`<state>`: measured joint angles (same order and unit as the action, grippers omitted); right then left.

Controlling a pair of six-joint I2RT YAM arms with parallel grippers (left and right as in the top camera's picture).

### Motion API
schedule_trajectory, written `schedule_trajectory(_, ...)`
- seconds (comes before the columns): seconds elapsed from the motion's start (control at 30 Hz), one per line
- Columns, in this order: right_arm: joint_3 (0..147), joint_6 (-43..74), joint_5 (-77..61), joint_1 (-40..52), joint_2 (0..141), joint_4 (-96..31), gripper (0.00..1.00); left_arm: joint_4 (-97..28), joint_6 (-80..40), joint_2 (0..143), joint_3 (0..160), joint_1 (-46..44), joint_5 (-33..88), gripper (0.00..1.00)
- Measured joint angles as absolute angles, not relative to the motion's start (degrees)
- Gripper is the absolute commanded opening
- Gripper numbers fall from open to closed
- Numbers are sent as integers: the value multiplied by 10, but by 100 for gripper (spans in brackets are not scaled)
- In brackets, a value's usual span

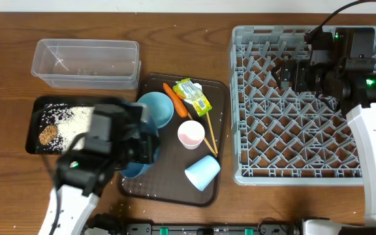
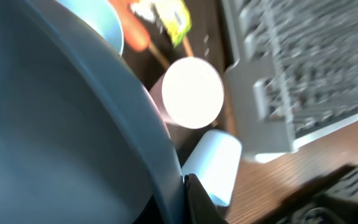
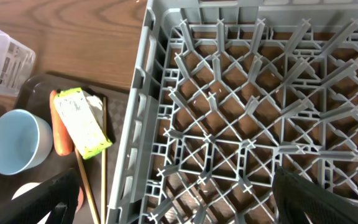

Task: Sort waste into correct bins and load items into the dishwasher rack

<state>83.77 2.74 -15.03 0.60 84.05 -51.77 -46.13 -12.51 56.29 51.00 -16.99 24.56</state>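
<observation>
Left gripper (image 2: 189,188) clamped on rim of big blue plate (image 2: 55,137); plate held at left side of brown serving tray (image 1: 168,177). Right gripper (image 3: 179,205) spread wide, nothing gripped, positioned above dishwasher rack (image 1: 299,130). Carrot (image 1: 175,99), wrapper (image 1: 193,96), pink cup (image 1: 191,134) seen on serving tray. Rice (image 1: 70,117) contained in black tray (image 1: 31,134).

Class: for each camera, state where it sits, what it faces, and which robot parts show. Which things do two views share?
Overhead: above the table, facing down on dishwasher rack, brown tray, left arm, right arm.
Left wrist: beside the big blue plate, toward pink cup; both fingertips show.
Right wrist: above the rack, facing down; both fingers spread.
Both wrist views share the carrot and wrapper.
</observation>
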Motion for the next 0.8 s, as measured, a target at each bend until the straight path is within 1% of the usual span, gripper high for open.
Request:
schedule_trajectory(0.13, 838, 27, -150, 6, 841, -518, 93, -449, -136, 638, 510, -253, 188, 6)
schedule_trajectory(0.23, 838, 27, -150, 6, 841, -519, 92, -425, -142, 693, 510, -291, 168, 6)
schedule_trajectory(0.37, 838, 27, -150, 6, 841, -521, 92, -401, -148, 748, 510, -317, 158, 7)
schedule_trajectory(0.43, 838, 27, -150, 6, 841, -522, 92, -400, -151, 769, 510, -320, 153, 17)
schedule_trajectory(0.57, 838, 27, -150, 6, 841, -521, 93, -400, -157, 778, 510, -321, 149, 49)
schedule_trajectory(0.6, 838, 27, -150, 6, 841, -520, 94, -400, -162, 778, 510, -321, 148, 60)
schedule_trajectory(0.63, 838, 27, -150, 6, 841, -520, 94, -400, -165, 778, 510, -321, 148, 68)
schedule_trajectory(0.7, 838, 27, -150, 6, 841, -519, 94, -401, -170, 778, 510, -321, 147, 79)
schedule_trajectory(0.8, 838, 27, -150, 7, 841, -512, 94, -405, -178, 778, 514, -321, 147, 86)
